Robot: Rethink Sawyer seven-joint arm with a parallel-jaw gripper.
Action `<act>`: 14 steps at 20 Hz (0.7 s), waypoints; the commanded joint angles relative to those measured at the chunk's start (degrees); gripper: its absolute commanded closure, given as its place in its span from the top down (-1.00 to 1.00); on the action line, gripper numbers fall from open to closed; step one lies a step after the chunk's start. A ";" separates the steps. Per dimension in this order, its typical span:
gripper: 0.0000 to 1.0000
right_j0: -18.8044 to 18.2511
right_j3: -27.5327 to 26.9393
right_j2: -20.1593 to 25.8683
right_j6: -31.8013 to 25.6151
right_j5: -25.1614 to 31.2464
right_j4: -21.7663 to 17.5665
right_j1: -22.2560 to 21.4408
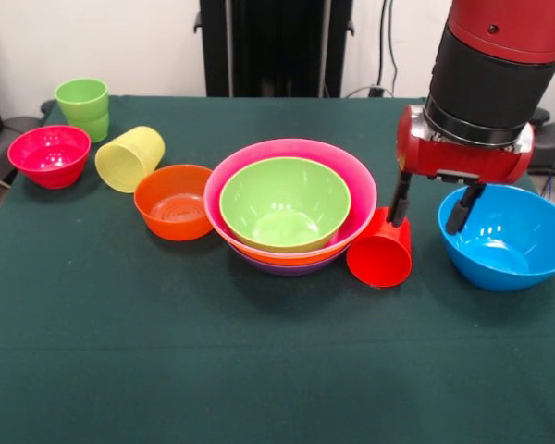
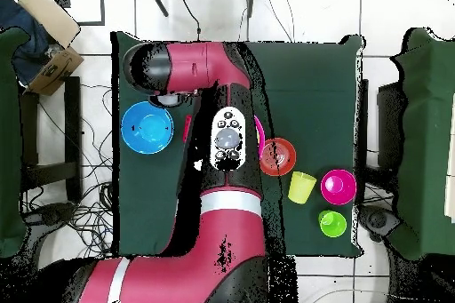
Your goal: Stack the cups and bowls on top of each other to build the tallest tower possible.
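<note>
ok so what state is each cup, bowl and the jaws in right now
green cup: upright
yellow cup: on its side
red cup: on its side beside the tower
tower: four big bowls nested, lime green innermost
blue bowl: upright, empty
orange small bowl: upright, empty
magenta bowl: upright, empty
gripper: jaws open, holding nothing

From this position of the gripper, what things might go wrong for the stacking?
1. The open gripper hangs between the red cup, which lies on its side, and the blue bowl. Going down, one finger may push the cup, and it could roll away.
2. The other finger is close to the blue bowl's rim and may tip it.
3. The red cup leans against the tower, so a push might shift that.
</note>
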 commanded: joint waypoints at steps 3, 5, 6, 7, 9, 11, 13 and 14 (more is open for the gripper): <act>1.00 2.18 3.75 1.52 6.72 -1.18 -0.97 3.48; 1.00 2.61 4.15 1.34 6.36 -0.92 -1.05 3.36; 1.00 2.93 4.49 1.11 6.77 -1.42 -1.03 3.21; 1.00 3.25 4.83 0.88 7.17 -1.91 -1.00 3.06; 1.00 4.02 4.45 0.23 7.87 -1.71 -1.08 3.31; 1.00 4.56 4.31 -0.17 8.39 -1.96 -0.91 3.49; 1.00 4.86 4.40 -0.51 8.93 -1.84 -0.43 3.51; 1.00 4.85 4.47 -0.63 9.18 -1.75 -0.11 3.51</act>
